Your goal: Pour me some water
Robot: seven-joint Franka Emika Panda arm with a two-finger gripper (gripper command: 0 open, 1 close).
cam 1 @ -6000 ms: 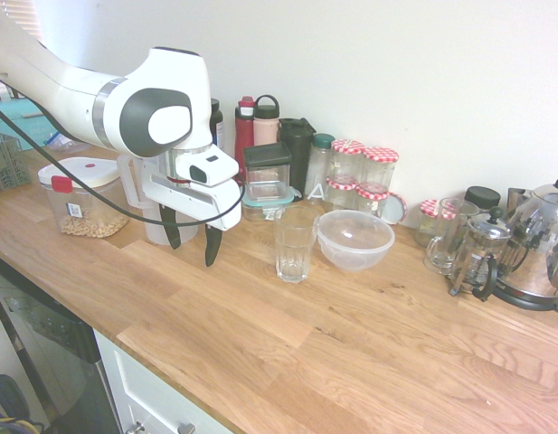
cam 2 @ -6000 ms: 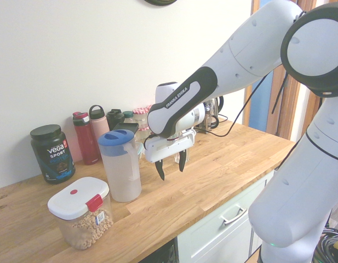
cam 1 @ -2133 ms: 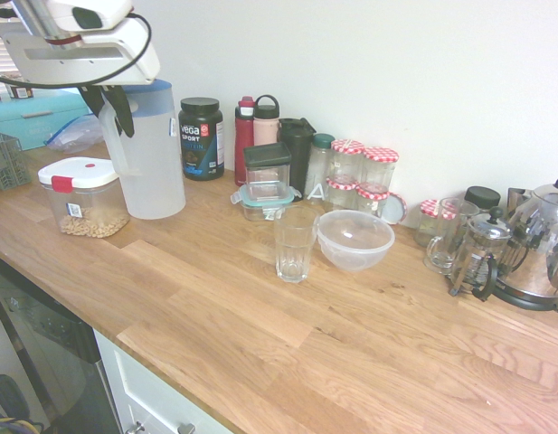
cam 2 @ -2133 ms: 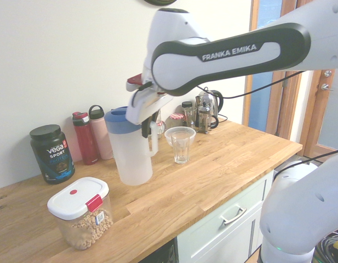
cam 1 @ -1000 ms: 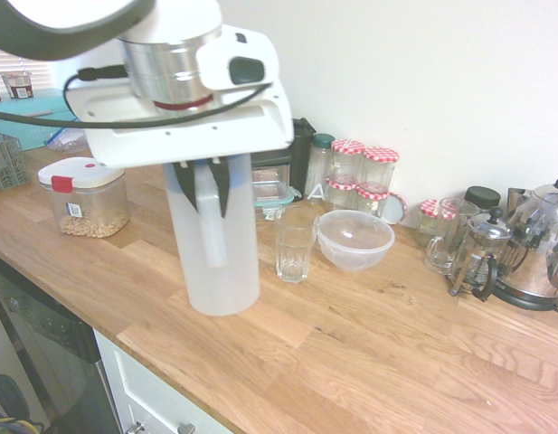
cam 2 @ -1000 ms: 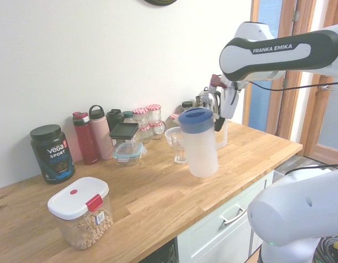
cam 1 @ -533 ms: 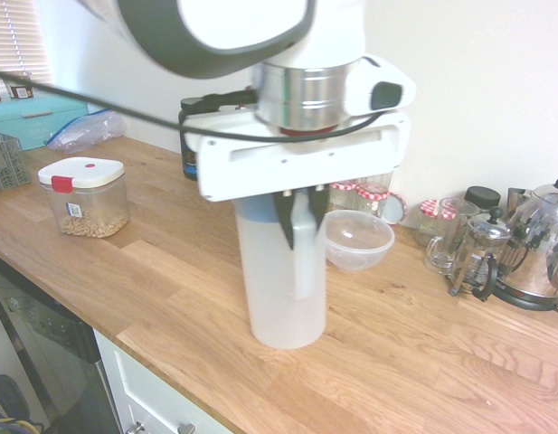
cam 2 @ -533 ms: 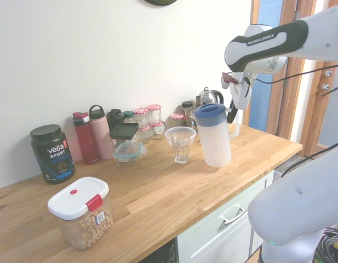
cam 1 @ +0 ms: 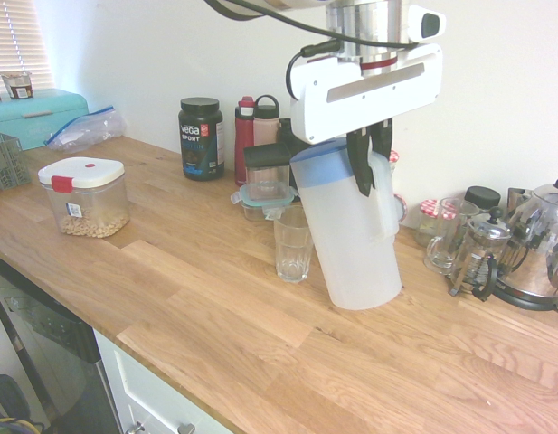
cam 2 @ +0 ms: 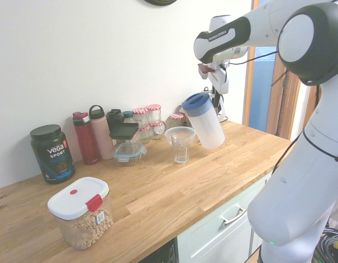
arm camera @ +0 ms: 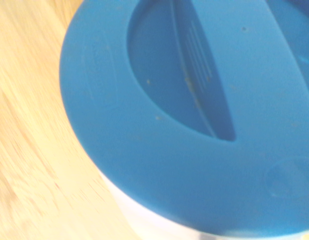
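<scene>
Frosted white plastic forms the jug [cam 1: 351,235] with its blue lid [arm camera: 194,125], hanging tilted above the wooden worktop [cam 1: 215,316] at centre right of the first exterior view, its handle clamped in the closed claw [cam 1: 370,167]. Its lid end leans toward the clear ribbed glass [cam 1: 292,244] standing just left of it, and the water inside cannot be made out.

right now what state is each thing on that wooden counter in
frosted white plastic jug with blue lid: lifted off the counter, tilted toward the glass, lid on
gripper: shut on the jug's handle
clear ribbed glass: upright, looks empty
cereal box with white lid: closed
</scene>
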